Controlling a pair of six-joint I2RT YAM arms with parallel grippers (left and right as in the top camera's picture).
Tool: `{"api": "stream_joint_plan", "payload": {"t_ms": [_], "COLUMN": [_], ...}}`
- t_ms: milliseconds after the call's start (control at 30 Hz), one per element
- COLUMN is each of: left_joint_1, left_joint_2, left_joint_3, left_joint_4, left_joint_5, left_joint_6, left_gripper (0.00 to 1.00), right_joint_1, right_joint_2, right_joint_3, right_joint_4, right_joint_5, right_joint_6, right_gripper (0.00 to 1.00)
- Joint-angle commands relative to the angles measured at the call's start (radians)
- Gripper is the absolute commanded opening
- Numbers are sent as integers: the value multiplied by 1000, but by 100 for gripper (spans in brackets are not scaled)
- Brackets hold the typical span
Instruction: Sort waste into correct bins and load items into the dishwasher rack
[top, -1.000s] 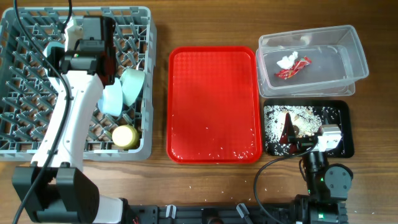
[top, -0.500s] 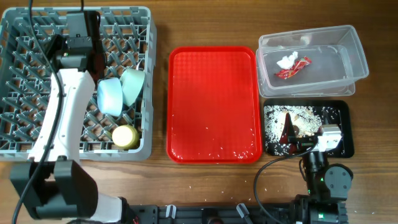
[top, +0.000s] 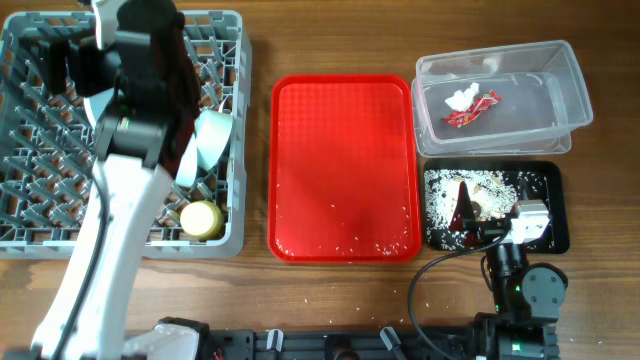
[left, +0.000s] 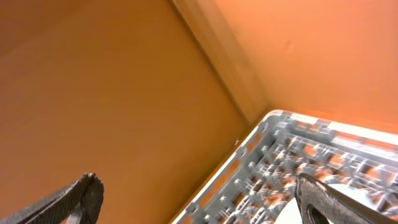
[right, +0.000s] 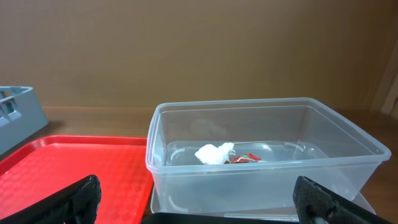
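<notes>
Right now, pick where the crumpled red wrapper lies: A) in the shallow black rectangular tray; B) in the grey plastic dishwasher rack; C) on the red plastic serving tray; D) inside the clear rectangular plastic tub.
D: the crumpled red wrapper lies on the floor of the clear rectangular plastic tub, next to the small white tissue wad, in both overhead and right wrist views.

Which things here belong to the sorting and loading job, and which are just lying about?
Job: rack, green bowl, yellow cup, clear tub, red wrapper, tissue, black tray, food scraps, red tray.
Lying about: nothing.
</notes>
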Motion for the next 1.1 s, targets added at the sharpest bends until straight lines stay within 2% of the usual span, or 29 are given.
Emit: {"api": "stream_joint_plan", "payload": {"t_ms": [0, 33, 67, 133, 233, 267, 300, 333, 400, 533, 600, 667, 700, 733, 767, 833, 867, 900, 1000, 1067], "left_joint_1": [-164, -214, -294, -383, -552, -611, -662, -678, -669, -656, -640, -497, -409, -314, -181, -84, 22, 57, 121, 127], "left_joint_2": [-120, -149, -194, -234, -291, -309, -330, -344, -412, -678, -749, -809, -837, -874, -945, -1018, -1128, -1184, -1353, -1408], "left_joint_3": [2, 2, 2, 2, 2, 2, 2, 2, 2, -1, -63, -235, -332, -446, -634, -794, -955, -1020, -1179, -1258], "left_joint_4": [-249, -336, -444, -518, -644, -659, -725, -774, -846, -874, -827, -668, -564, -409, -192, -25, 64, 81, 97, 111], "left_joint_5": [293, 450, 726, 892, 923, 947, 903, 905, 888, 804, 756, 823, 907, 1070, 1281, 1425, 1500, 1498, 1474, 1338], "left_joint_6": [-211, -275, -402, -526, -673, -675, -629, -662, -818, -826, -826, -826, -825, -778, -691, -667, -667, -652, -502, -503], "left_gripper": [100, 100, 100, 100, 100, 100, 100, 100, 100, 100, 100, 100, 100, 100, 100, 100, 100, 100, 100, 100], "right_joint_1": [-2, -2, -2, -2, -2, -2, -2, -2, -2, -2, -2, -2, -2, -2, -2, -2, -2, -2, -2, -2], "right_joint_2": [-5, -5, -5, -5, -5, -5, -5, -5, -5, -5, -5, -5, -5, -5, -5, -5, -5, -5, -5, -5], "right_joint_3": [-2, -2, -2, -2, -2, -2, -2, -2, -2, -2, -2, -2, -2, -2, -2, -2, -2, -2, -2, -2], "right_joint_4": [5, 5, 5, 5, 5, 5, 5, 5, 5, 5, 5, 5, 5, 5, 5, 5, 5, 5, 5, 5], "right_joint_5": [-16, -16, -16, -16, -16, -16, -16, -16, -16, -16, -16, -16, -16, -16, -16, -16, -16, -16, -16, -16], "right_joint_6": [4, 4, 4, 4, 4, 4, 4, 4, 4, 4, 4, 4, 4, 4, 4, 4, 4, 4, 4, 4], "right_gripper": [100, 100, 100, 100, 100, 100, 100, 100, 100, 100, 100, 100, 100, 100, 100, 100, 100, 100, 100, 100]}}
